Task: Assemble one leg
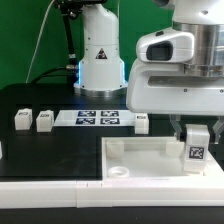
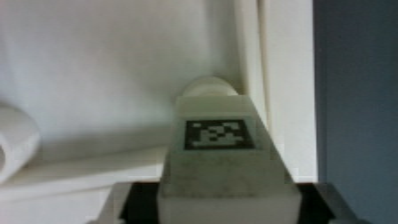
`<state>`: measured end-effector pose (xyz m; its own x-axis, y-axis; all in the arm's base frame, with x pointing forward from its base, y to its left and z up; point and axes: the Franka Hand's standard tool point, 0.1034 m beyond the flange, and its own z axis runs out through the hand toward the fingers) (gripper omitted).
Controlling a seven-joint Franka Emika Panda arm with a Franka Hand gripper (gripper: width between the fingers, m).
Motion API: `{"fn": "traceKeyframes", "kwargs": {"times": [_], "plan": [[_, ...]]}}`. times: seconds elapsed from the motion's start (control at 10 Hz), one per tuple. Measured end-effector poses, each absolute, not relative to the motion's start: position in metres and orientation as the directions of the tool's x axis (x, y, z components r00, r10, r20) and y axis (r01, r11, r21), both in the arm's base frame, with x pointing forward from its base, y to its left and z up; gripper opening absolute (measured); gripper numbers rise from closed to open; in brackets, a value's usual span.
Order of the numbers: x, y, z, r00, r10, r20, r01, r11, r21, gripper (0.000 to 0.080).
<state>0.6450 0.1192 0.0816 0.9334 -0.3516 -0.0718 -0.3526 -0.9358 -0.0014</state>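
The two-finger gripper (image 1: pixel 197 137) is closed on a small white plastic rectangular leg (image 1: pixel 197 150), its dark fingers pressed against the leg's two opposite sides. The leg hangs upright, and the black-and-white square marker tag on its side faces the exterior camera. It sits over the corner of the large flat white rimmed plastic panel (image 1: pixel 140 160) on the exterior view's right. Whether its lower end touches the panel cannot be told from either view.

In the wrist view the leg (image 2: pixel 217 150) fills the middle of the picture, with its tag facing the camera and its rounded far end just beside the panel's raised rim (image 2: pixel 267 60). A round white corner socket (image 2: pixel 15 135) shows at the edge of that picture, apart from the leg. The dark fingers (image 2: pixel 128 205) show beside the leg's near end.

The panel lies flat on the black surface (image 1: pixel 40 150). Behind it, the thin flat white marker board (image 1: pixel 98 118) lies on the surface with its row of tags. Three more small white plastic posts stand loose in the same row. Two (image 1: pixel 20 119) (image 1: pixel 44 120) are on the exterior view's left of the marker board, and one (image 1: pixel 142 122) is just beside its other end. The white base of the arm (image 1: pixel 100 55) stands behind the marker board.
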Motion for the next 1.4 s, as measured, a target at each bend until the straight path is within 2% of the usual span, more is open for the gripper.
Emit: {"fn": "traceKeyframes", "kwargs": {"times": [0.2, 0.5, 0.8, 0.9, 1.0, 1.1, 1.3, 1.4], "plan": [[0.6447, 0.1187, 0.0812, 0.843, -0.533, -0.070, -0.533, -0.846, 0.014, 0.0291], [0.6441, 0.1165, 0.0805, 0.540, -0.839, -0.069, -0.839, -0.543, 0.039, 0.0291], [0.6441, 0.1162, 0.0804, 0.417, -0.907, -0.064, -0.906, -0.420, 0.048, 0.0301], [0.6440, 0.1164, 0.0804, 0.438, -0.897, -0.066, -0.896, -0.441, 0.046, 0.0301], [0.6441, 0.1164, 0.0804, 0.472, -0.879, -0.067, -0.879, -0.475, 0.044, 0.0471], [0.6442, 0.1169, 0.0806, 0.482, -0.874, -0.068, -0.874, -0.485, 0.042, 0.0608], [0.6439, 0.1216, 0.0812, 0.642, -0.764, -0.073, -0.764, -0.645, 0.028, 0.0637], [0.6438, 0.1226, 0.0812, 0.760, -0.645, -0.077, -0.646, -0.763, 0.016, 0.0647]]}}
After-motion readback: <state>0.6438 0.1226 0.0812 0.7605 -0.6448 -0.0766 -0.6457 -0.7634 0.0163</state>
